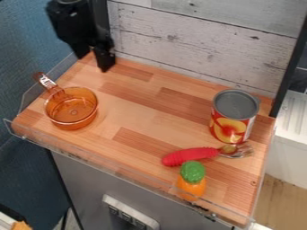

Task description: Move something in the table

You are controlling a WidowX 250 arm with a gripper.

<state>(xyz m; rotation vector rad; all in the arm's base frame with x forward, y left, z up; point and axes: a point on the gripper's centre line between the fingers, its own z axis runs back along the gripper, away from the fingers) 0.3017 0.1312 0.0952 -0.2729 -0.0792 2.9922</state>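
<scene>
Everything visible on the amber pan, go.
The amber pan is see-through, glass or clear plastic by its look: a round bowl with one handle bearing pale print, pointing up-left in view. It sits upright on the wooden tabletop, near the left edge, with a small round mark on its base and nothing inside.

One fixed view. We look down at a slant from above the near side of the tabletop, facing the plank wall toward 12 o'clock. Near enough that the tabletop takes most of our view; its front edge runs askew, 9 to 5 o'clock.
</scene>
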